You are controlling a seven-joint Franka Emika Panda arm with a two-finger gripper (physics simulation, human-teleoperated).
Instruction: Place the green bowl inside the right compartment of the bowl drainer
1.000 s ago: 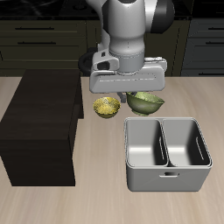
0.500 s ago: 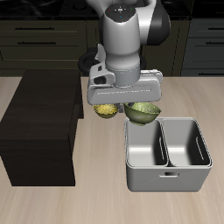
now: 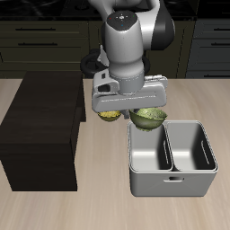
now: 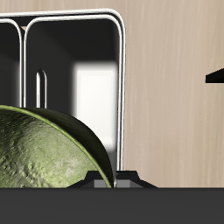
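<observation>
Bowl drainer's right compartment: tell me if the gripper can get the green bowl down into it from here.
Probably yes. The gripper carries the green bowl just behind the bowl drainer, near its back rim. Both wells look empty and open from above, and nothing stands between; the yellow bowl sits off to the side.

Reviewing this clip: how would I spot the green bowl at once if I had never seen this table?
Find the grey bowl drainer with two wells near the table's front edge. Just behind its back rim, held up in the robot's gripper, is the green bowl. It is dark olive with a speckled inside, unlike the yellow-gold bowl next to it, nearer the dark wooden cabinet.
</observation>
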